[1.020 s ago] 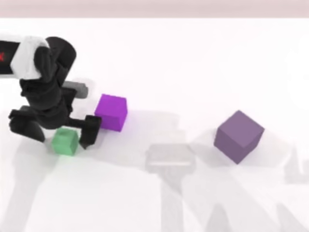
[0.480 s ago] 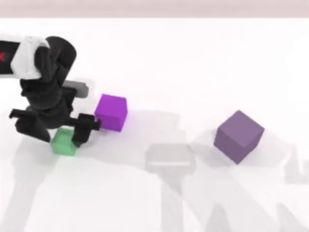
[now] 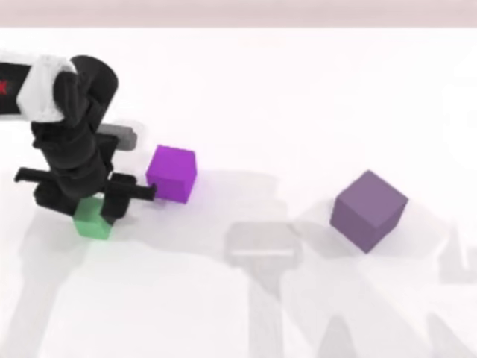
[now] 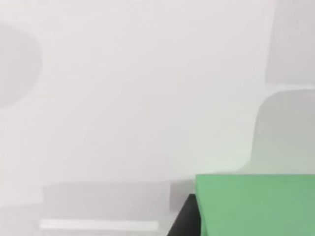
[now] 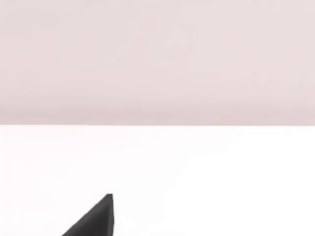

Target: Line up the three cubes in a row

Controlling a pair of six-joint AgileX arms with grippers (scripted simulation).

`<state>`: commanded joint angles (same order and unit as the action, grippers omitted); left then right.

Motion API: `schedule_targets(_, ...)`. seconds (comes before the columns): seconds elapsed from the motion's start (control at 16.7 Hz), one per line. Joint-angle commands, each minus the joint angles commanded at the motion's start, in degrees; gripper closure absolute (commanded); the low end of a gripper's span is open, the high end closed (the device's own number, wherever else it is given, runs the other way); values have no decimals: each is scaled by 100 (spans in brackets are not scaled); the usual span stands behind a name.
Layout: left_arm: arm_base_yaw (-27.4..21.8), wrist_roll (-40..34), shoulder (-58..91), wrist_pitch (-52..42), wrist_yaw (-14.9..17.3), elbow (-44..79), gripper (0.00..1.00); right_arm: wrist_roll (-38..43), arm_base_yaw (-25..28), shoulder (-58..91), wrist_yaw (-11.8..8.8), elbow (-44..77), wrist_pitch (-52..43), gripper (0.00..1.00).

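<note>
At the left of the top view, the small green cube [image 3: 91, 227] rests on the white table, partly hidden under my left gripper [image 3: 84, 211]. That gripper is shut on it from above. In the left wrist view the green cube [image 4: 256, 206] fills the near corner, with one dark finger [image 4: 184, 222] against its side. The magenta-purple cube [image 3: 172, 173] stands just right of the gripper, apart from the green one. Far to the right sits the large greyish-purple cube [image 3: 369, 210], turned at an angle. My right gripper [image 5: 96, 221] is out of the top view and shows only as a dark sliver in its own wrist view.
The table's back edge [image 3: 238, 28] runs along the top of the top view. Grey arm shadows [image 3: 261, 242] lie on the white surface between the magenta and greyish-purple cubes.
The left gripper's fingers have drawn together around the green cube. The cube has shifted slightly left. The other two cubes have not moved.
</note>
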<state>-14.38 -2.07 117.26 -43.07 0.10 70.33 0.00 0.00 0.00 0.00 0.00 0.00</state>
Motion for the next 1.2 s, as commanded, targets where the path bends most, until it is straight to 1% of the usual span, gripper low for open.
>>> schedule_targets(0.18, 0, 0, 0, 0, 0, 0, 100, 0, 0, 0, 0, 0, 0, 0)
schedule_targets(0.36, 6, 12, -250, -193, -10, 165, 100, 0, 0, 0, 0, 0, 0, 0)
schedule_targets(0.78, 105, -10, -758, -1492, -14, 924, 100, 0, 0, 0, 0, 0, 0, 0)
schedule_targets(1.02, 112, -10, -809, -1566, -13, 976, 100, 0, 0, 0, 0, 0, 0, 0)
schedule_targets(1.2, 8, -76, -727, -1595, -19, 1039, 100, 0, 0, 0, 0, 0, 0, 0)
